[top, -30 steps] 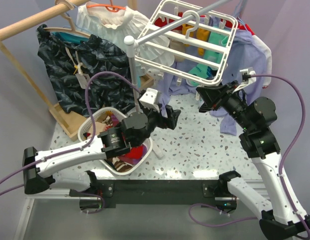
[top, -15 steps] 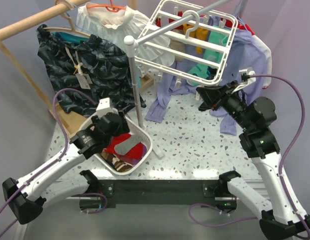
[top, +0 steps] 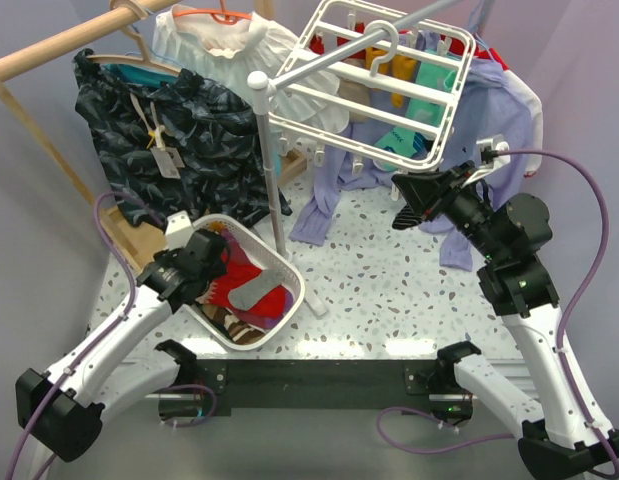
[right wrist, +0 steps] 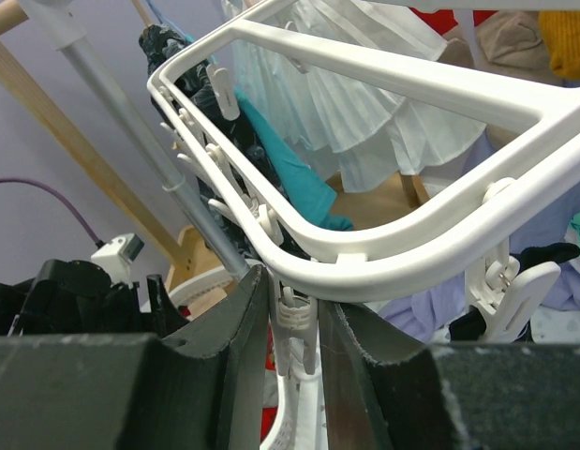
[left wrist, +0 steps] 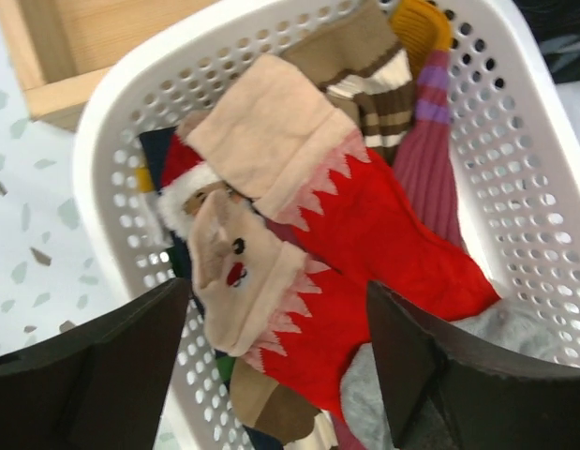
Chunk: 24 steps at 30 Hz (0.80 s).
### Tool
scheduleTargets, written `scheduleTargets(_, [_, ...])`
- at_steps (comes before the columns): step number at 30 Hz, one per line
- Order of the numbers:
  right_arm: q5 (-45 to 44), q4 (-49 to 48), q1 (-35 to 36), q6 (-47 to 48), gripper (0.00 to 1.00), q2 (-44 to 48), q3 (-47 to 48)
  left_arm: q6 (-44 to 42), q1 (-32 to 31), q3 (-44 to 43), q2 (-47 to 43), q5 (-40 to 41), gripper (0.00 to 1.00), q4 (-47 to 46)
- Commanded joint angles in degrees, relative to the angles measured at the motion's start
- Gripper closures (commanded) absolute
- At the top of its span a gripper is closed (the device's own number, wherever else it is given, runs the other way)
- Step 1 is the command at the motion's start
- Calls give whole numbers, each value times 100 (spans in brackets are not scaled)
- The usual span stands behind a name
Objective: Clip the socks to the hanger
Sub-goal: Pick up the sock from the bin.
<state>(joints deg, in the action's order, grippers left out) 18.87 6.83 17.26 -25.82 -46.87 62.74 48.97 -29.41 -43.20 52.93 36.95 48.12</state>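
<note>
Terrazzo table, eight o'clock: left gripper has just arrived over the laundry basket, jaws apart, poised to grab the socks; right gripper clamps a hanger clip.

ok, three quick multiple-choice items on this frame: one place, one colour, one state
1. The red socks lie:
A. on the bare table
B. in the white basket
C. clipped to the hanger

2. The socks' cuffs are:
A. pale tan
B. teal
C. black

3. Which gripper is closed on something?
A. the left, on a sock
B. the right, on a hanger clip
C. neither

Answers:
1 B: the left wrist view shows the red socks on the pile inside the white basket.
2 A: the cuffs are pale tan above a zigzag edge.
3 B: the right gripper pinches a clip under the hanger, while the left gripper hangs open above the socks.
</note>
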Motion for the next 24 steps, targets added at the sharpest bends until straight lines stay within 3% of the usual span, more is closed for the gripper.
scheduleTargets(1, [-33, 170, 23, 218, 92, -103, -60, 412, 32, 101, -370, 384, 22, 427])
scheduleTargets(19, [-50, 196, 23, 280, 92, -41, -130, 851, 40, 883, -81, 436, 50, -92])
scheduleTargets(22, [-50, 187, 15, 288, 92, -32, -148, 851, 49, 963, -28, 497, 62, -189])
scheduleTargets(24, [-59, 204, 23, 297, 92, -24, -148, 781, 40, 875, -2, 637, 77, -154])
